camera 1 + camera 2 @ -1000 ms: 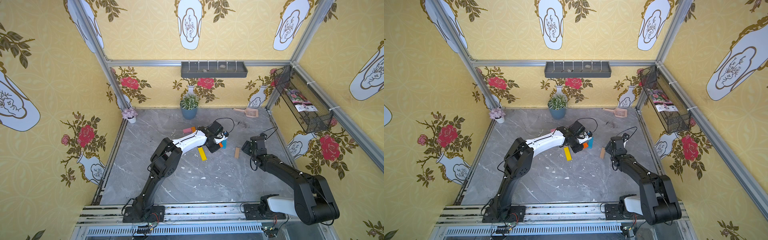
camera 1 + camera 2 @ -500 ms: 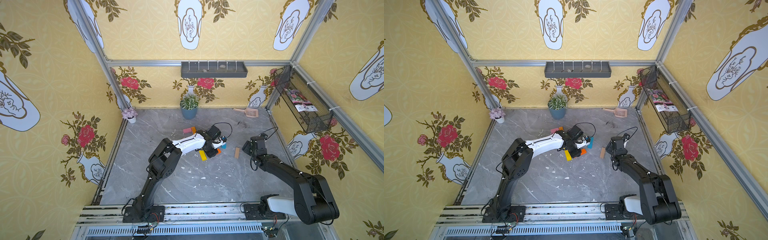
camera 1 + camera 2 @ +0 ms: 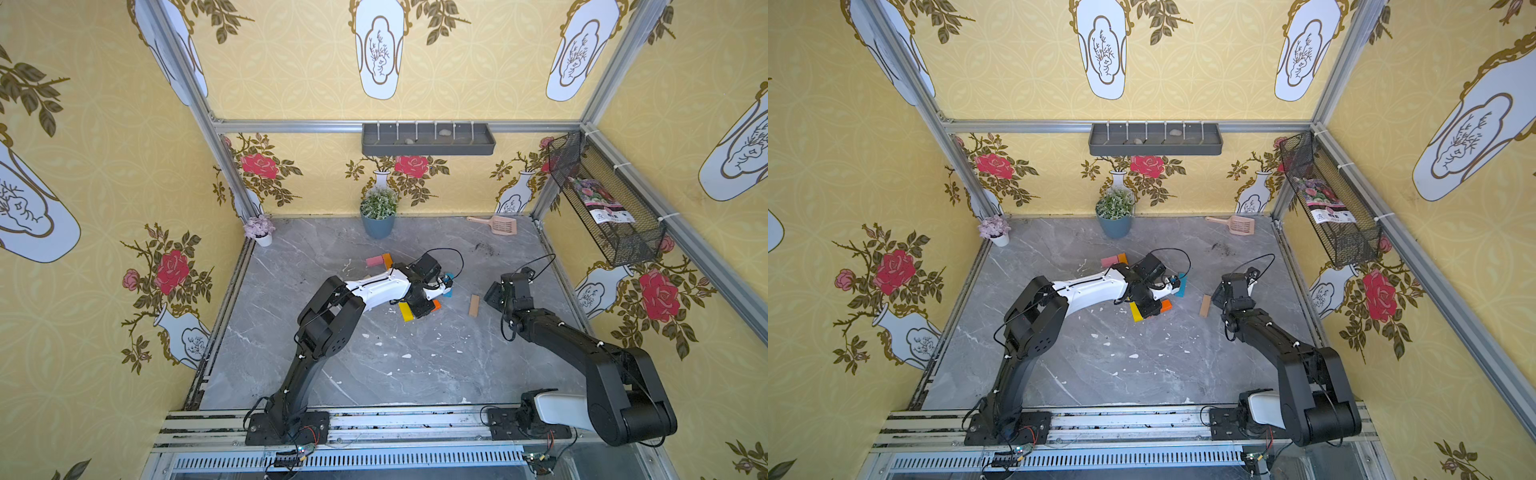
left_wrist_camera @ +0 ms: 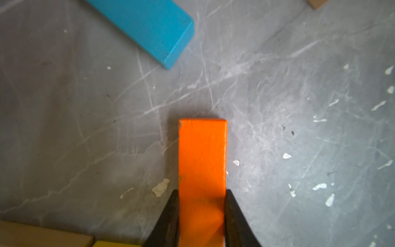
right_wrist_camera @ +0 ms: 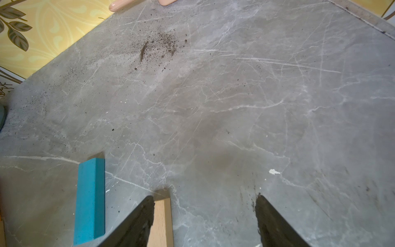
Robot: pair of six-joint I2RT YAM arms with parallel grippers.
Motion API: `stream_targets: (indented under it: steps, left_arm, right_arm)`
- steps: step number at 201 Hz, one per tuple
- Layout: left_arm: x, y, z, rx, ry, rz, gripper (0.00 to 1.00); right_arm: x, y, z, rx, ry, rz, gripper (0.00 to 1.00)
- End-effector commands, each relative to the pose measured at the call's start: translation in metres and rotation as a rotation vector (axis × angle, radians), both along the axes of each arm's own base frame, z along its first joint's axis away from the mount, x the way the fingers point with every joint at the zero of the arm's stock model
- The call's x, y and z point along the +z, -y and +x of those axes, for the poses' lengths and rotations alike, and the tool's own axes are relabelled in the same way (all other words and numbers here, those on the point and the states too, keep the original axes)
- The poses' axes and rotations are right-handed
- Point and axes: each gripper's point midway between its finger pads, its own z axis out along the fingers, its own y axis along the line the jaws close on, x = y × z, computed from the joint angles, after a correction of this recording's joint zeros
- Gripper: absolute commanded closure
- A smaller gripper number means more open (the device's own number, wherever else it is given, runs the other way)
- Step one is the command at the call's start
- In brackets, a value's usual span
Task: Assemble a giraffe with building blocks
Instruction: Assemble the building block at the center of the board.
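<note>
My left gripper [image 4: 202, 196] is shut on an orange block [image 4: 202, 158], which lies low over the grey table; in both top views it [image 3: 435, 306] [image 3: 1166, 305] sits just right of the yellow block [image 3: 405, 311]. A tan block [image 4: 42, 235] runs into the yellow one [image 4: 115, 243]. The blue block [image 3: 449, 289] [image 4: 149, 27] lies loose just beyond. Pink [image 3: 375, 261] and a second orange block [image 3: 387, 261] lie together farther back. My right gripper [image 5: 205, 198] is open; a loose tan block [image 5: 161, 222] [image 3: 473, 305] lies flat beside one finger.
A blue plant pot [image 3: 378, 224] and a small white pot [image 3: 261, 237] stand at the back wall. A peach scoop [image 3: 498, 224] lies at the back right, with dark crumbs [image 5: 162, 42] in front of it. A wire basket [image 3: 602, 199] hangs on the right wall.
The left gripper has carried the orange block toward the near side and down, ending beside the yellow block. The right arm has stayed still.
</note>
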Motion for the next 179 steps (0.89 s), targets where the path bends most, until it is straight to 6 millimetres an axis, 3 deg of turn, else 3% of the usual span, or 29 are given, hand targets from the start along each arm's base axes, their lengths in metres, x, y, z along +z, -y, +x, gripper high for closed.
stream_targets:
  steps: [1, 124, 158, 179]
  left_arm:
    - [-0.007, -0.002, -0.002, -0.025, -0.007, 0.015, 0.93]
    - [-0.014, -0.01, 0.001, -0.025, 0.0, 0.058, 0.9]
    - [-0.01, -0.011, 0.006, 0.002, 0.024, 0.061, 0.64]
    - [-0.003, -0.008, 0.01, 0.019, 0.034, 0.041, 0.15]
  right_arm:
    - [0.004, -0.002, 0.004, 0.002, 0.023, 0.01, 0.25]
    - [0.004, -0.002, 0.006, 0.003, 0.021, 0.014, 0.25]
    - [0.004, -0.002, 0.006, 0.006, 0.023, 0.015, 0.25]
    - [0.005, -0.003, 0.006, 0.008, 0.023, 0.016, 0.25]
